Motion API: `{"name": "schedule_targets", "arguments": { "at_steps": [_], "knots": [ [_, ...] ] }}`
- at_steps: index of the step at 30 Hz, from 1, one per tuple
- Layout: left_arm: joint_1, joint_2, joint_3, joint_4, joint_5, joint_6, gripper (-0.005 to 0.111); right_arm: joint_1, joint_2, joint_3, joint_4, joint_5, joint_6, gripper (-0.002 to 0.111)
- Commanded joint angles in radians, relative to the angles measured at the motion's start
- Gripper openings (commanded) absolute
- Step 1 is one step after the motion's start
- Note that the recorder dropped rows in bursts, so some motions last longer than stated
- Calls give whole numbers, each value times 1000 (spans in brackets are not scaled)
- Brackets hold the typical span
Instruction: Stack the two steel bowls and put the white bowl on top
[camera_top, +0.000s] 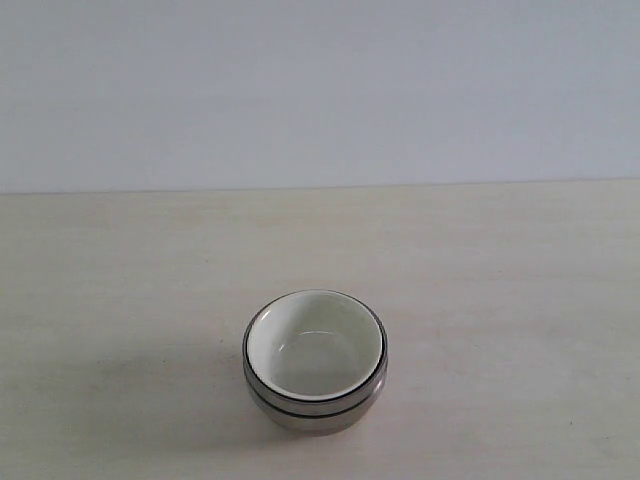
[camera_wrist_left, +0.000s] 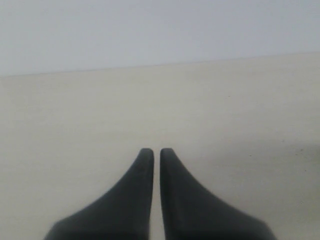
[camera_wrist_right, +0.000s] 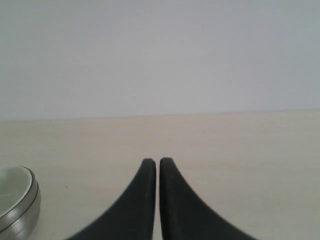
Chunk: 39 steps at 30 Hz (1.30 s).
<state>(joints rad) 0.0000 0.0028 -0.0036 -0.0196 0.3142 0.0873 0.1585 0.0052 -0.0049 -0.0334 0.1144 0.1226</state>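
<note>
The white bowl (camera_top: 316, 345) sits nested inside the steel bowls (camera_top: 315, 412), forming one stack near the front middle of the table; only steel rims and the lower wall show around it. The stack's edge (camera_wrist_right: 17, 205) also appears in the right wrist view, off to one side of my right gripper (camera_wrist_right: 158, 161), which is shut and empty. My left gripper (camera_wrist_left: 156, 151) is shut with nothing between its fingers, over bare table. Neither gripper shows in the exterior view.
A pale wooden table (camera_top: 500, 300) runs back to a plain grey-white wall (camera_top: 320, 90). Nothing else stands on it in view.
</note>
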Motion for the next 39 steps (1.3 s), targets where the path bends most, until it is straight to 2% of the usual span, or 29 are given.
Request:
{"name": "schedule_targets", "arguments": {
  "at_steps": [1,13,23,27,39],
  "knots": [
    [1,-3,4,2,2,-8,4,-66,-5,5,20,6,-24,0],
    [1,-3,4,2,2,-8,4,-68,-5,5,39,34,-16,0],
    [1,-3,4,2,2,-8,4,-68,-5,5,21,238,-132,0],
    [1,-3,4,2,2,-8,4,-68,-5,5,21,238,-214,0],
    [1,-3,4,2,2,-8,4,-68,-5,5,23,234,-212,0]
  ]
}}
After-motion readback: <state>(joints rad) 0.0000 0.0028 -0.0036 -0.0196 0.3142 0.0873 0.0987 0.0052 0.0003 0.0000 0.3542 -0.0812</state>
